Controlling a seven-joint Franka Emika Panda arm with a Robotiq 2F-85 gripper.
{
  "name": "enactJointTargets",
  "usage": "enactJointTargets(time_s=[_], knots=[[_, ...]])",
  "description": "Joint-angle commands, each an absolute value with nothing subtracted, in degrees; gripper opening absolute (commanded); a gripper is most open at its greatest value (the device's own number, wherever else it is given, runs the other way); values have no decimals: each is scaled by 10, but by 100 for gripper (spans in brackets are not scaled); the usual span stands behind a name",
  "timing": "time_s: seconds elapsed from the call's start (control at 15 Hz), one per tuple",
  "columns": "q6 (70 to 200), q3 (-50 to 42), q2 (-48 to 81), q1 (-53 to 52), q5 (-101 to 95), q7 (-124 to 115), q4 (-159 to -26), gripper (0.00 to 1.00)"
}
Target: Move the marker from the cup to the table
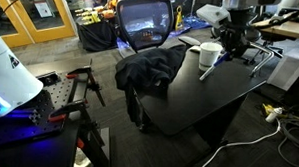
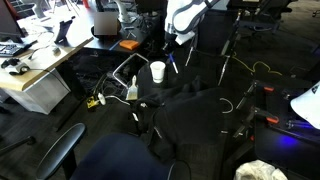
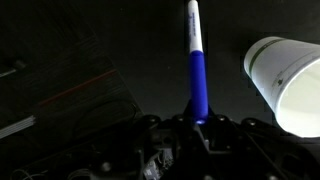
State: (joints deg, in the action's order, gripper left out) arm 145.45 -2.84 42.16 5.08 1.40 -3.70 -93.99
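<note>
my claw (image 3: 200, 122) is clenched on the marker (image 3: 196, 70), gripping its blue end, with the white end jutting straight out ahead of the fingers. the marker is outside the cup (image 3: 290, 80), just beside it, over the black table (image 1: 214, 96).

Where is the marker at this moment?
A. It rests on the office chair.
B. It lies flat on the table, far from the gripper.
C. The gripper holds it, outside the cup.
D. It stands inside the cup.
C: in the wrist view the marker sticks out from the closed gripper, and the cup stands beside it, clearly apart.
</note>
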Motion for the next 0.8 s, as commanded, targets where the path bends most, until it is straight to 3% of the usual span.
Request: enactJointTargets(time_s=[0.0, 0.73], knots=[[1384, -22, 470, 62, 30, -32, -851, 2], [1325, -25, 570, 71, 28, -34, -727, 2]])
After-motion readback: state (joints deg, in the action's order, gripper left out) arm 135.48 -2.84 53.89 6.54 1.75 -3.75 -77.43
